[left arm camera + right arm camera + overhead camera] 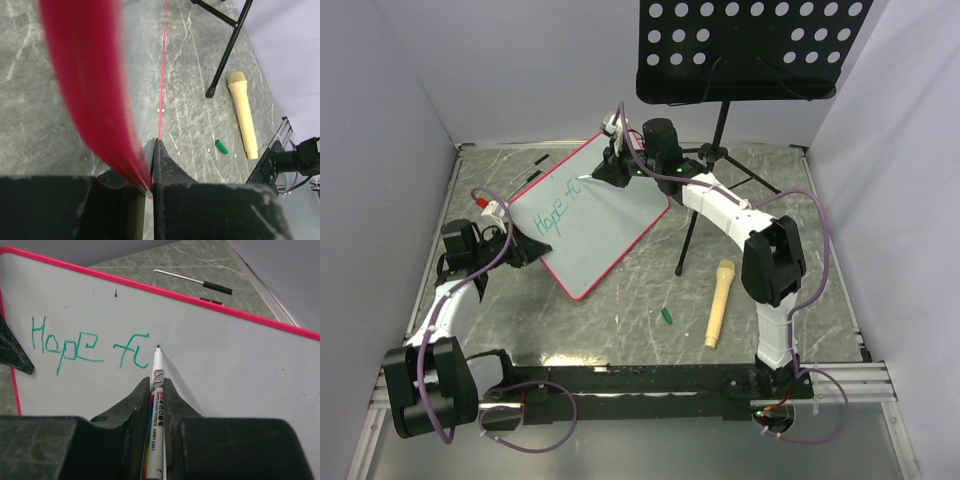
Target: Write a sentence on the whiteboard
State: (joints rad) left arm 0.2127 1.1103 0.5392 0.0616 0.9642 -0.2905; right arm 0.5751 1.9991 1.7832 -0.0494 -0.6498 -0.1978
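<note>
The whiteboard [605, 225], white with a pink-red frame, lies tilted on the table at the back left. Teal writing [87, 346] reads "Hope fu", with the "u" half drawn; it also shows in the top view [558, 208]. My right gripper [156, 382] is shut on a white whiteboard marker [155, 405], its tip touching the board just right of the last stroke. In the top view the right gripper [616, 160] hovers over the board's far edge. My left gripper [152, 150] is shut on the board's pink frame [95, 90] at the middle of the board's left edge.
A black music stand [750, 45] rises at the back, its tripod legs [705, 215] right of the board. A tan toy microphone [719, 301] and a green marker cap [666, 316] lie on the marble table. A metal wire stand shows behind the board [192, 282].
</note>
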